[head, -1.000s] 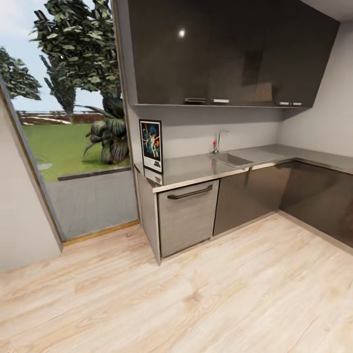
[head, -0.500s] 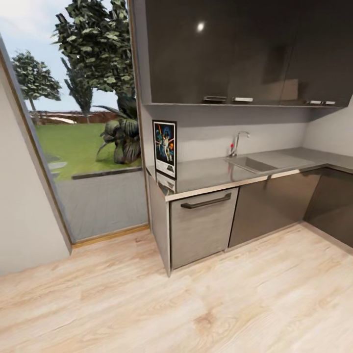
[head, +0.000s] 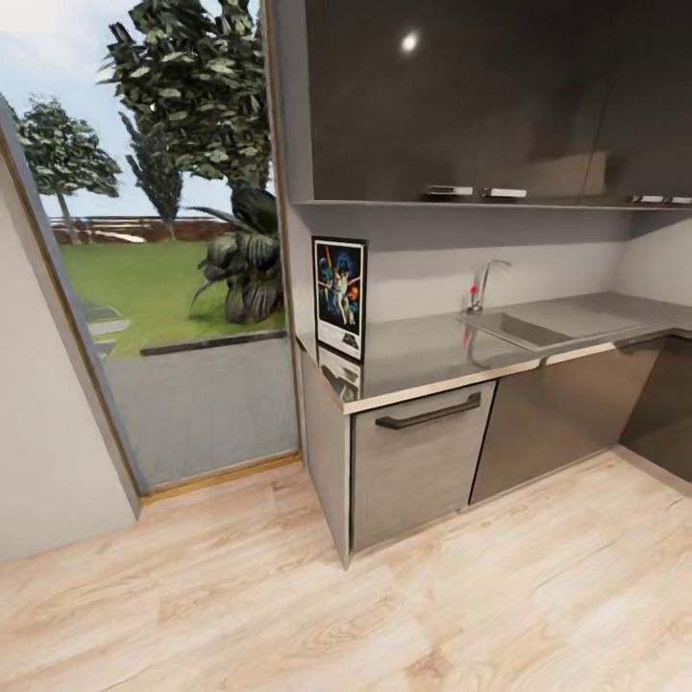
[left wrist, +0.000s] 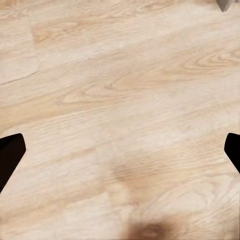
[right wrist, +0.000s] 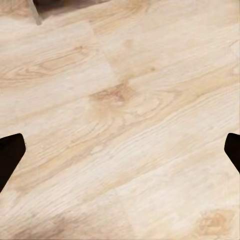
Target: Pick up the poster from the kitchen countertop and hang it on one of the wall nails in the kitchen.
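Both grippers hang over bare wood floor (head: pixel 288 596): the left gripper (left wrist: pixel 120 150) and the right gripper (right wrist: pixel 120 150) each have their dark fingertips spread wide, nothing between them. Well ahead of them the poster (head: pixel 340 297) stands upright at the near end of the kitchen countertop (head: pixel 432 351), a little out from the wall, its reflection on the glossy slab. Past it sit a sink (head: pixel 524 330) and faucet (head: pixel 485 282), dark cabinets (head: pixel 461 96) overhead. Beside the counter end, a tall window (head: pixel 163 240) shows garden. Wall nails are too small to make out.
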You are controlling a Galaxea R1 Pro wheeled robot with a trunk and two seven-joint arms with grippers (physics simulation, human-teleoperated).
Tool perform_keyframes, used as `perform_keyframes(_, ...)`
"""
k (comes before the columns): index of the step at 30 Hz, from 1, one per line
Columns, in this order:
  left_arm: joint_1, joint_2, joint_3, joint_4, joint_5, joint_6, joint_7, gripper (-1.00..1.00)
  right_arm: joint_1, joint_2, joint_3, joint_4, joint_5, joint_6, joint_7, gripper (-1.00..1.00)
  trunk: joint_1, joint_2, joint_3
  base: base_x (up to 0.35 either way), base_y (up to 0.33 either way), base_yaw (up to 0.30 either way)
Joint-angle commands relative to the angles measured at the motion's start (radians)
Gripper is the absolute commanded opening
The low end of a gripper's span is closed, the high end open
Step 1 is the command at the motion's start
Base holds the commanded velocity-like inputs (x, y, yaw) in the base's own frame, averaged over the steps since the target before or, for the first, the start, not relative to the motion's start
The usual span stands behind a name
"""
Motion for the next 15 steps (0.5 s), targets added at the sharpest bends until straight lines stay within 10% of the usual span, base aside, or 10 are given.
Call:
perform_keyframes(1, 0.0, 0.0, 0.0, -0.001, 0.0, -0.002, 0.0, 1.0, 0.0, 0.0, 0.001, -0.001, 0.001, -0.026, -0.004, 1.0, 0.001, 0.0, -0.001, 0.251, 0.271, 0.0)
perform_keyframes(7, 0.0, 0.0, 0.02, -0.002, 0.0, -0.002, 0.0, 1.0, 0.005, -0.004, -0.002, -0.209, 0.005, -0.166, -0.018, 1.0, 0.001, 0.0, -0.001, 0.247, 0.275, 0.0)
perform_keyframes(8, 0.0, 0.0, 0.036, -0.002, -0.001, -0.002, 0.0, 1.0, 0.009, -0.022, -0.005, -0.38, 0.004, -0.144, -0.044, 1.0, 0.001, 0.0, -0.001, 0.248, 0.273, 0.0)
perform_keyframes(15, 0.0, -0.001, 0.038, -0.003, -0.001, -0.002, 0.0, 1.0, 0.01, -0.031, -0.005, -0.714, 0.003, 0.076, -0.047, 1.0, 0.001, 0.0, -0.001, 0.267, 0.243, 0.0)
